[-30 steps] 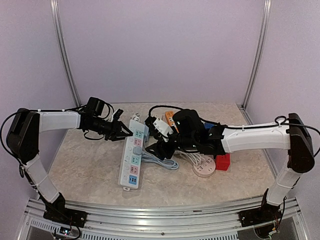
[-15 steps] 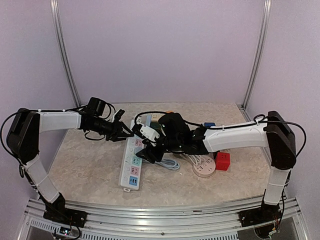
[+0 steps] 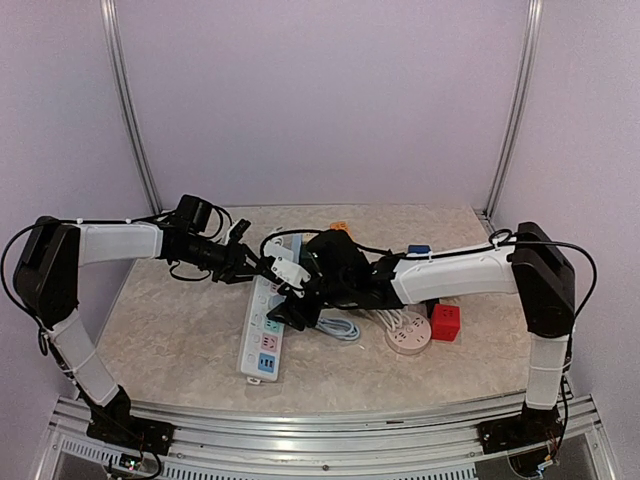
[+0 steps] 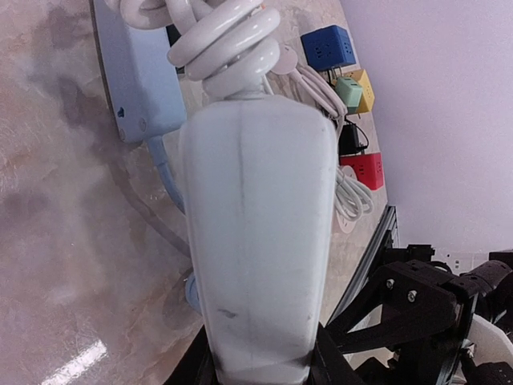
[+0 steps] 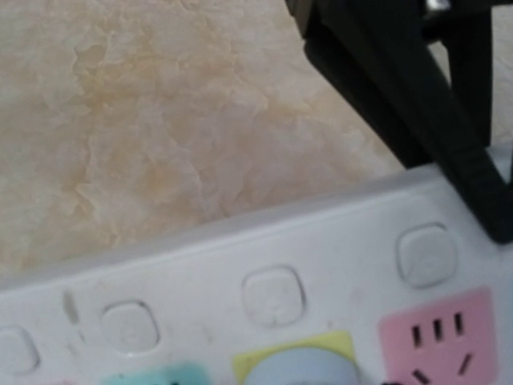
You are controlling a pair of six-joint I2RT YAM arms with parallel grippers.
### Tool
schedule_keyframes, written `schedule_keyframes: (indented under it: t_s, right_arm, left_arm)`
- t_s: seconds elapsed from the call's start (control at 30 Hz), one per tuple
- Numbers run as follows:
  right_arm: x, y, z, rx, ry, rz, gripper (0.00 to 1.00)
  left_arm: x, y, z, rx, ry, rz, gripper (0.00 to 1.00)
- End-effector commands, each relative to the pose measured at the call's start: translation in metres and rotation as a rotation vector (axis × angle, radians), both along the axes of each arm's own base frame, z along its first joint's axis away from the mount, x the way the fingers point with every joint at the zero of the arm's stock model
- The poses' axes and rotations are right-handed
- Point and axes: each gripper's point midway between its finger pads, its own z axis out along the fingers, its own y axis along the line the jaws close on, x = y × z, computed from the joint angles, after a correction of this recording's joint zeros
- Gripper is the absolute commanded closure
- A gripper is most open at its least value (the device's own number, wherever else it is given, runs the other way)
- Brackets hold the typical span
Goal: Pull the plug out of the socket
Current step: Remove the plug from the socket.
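**Setting:** lilac walls (image 3: 320, 100); marbled worktop (image 3: 170, 340).

**1. Left tool (image 3: 256, 266).** At the far end of the strip (image 3: 260, 350). In the left wrist view its jaws are closed on a white seamed body (taken to be the strip's casing).

**2. Strip.** White, held up off the worktop by the left tool, running near-to-far, with coloured sockets facing up.

**3. Plug (image 5: 295, 370).** Pale blue and round, seated in the yellow-framed socket next to the pink socket (image 5: 437, 337). From above it is partly hidden by the right tool.

**4. Right tool (image 3: 285, 292).** Low over the strip's middle, close above the plug. Its jaws are apart.

**5. Round socket (image 3: 408, 336), red cube (image 3: 445, 322).** To the right, apart from the strip.

**Handling note (a judgement):**
- The left clamp should hold the strip steady.
- The right tool should straddle the plug's body, not its cable, and grip firmly.
- It should then draw straight up off the strip's face. A slanted pull would likely bind the pins or lift the strip.
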Motion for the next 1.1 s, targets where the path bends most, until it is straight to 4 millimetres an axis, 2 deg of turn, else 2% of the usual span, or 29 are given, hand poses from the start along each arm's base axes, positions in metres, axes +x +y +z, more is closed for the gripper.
schedule_keyframes:
  t_s: [0.0,0.47,0.87,1.07]
  right_arm:
    - [-0.001,0.001,-0.013,-0.042,0.038,0.018,0.36]
    - [0.006,-0.005,-0.02,-0.055,0.06,0.008,0.37]
    - [0.013,-0.008,-0.023,-0.071,0.046,-0.018,0.53]
    - [0.018,-0.008,-0.02,-0.065,0.025,-0.042,0.54]
  left_arm:
    - [-0.006,-0.013,0.035,-0.098,-0.077,-0.068,1.0]
    - [-0.007,-0.013,0.036,-0.101,-0.083,-0.074,1.0]
    - [-0.007,-0.014,0.038,-0.106,-0.085,-0.081,1.0]
    - [-0.008,-0.015,0.037,-0.105,-0.081,-0.084,1.0]
